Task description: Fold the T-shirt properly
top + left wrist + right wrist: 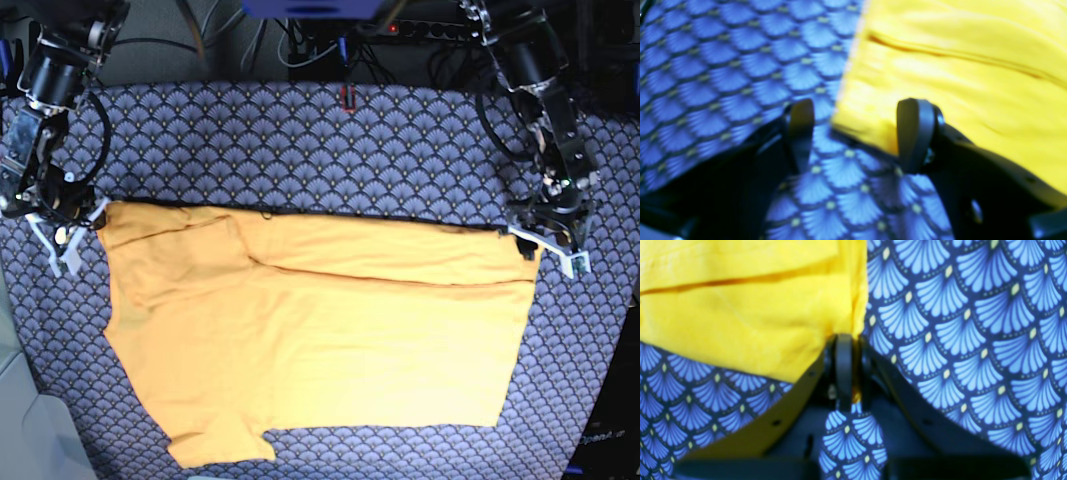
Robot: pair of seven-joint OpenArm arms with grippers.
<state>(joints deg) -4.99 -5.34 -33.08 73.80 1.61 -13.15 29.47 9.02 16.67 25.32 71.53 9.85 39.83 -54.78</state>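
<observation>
Right pincer (849,350) clenched on T-shirt (320,330) corner; left pincer (857,133) released; no legible writing.

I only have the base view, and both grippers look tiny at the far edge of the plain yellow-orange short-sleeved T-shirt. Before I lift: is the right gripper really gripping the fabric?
Observer: Yes. The right wrist view shows the right gripper shut on a pinch of the plain yellow-orange T-shirt at its edge.
Operator: And the left one?
Observer: The left gripper is open. The shirt's corner lies between its fingers, ungrasped, on the blue-grey scale-patterned cloth.
</observation>
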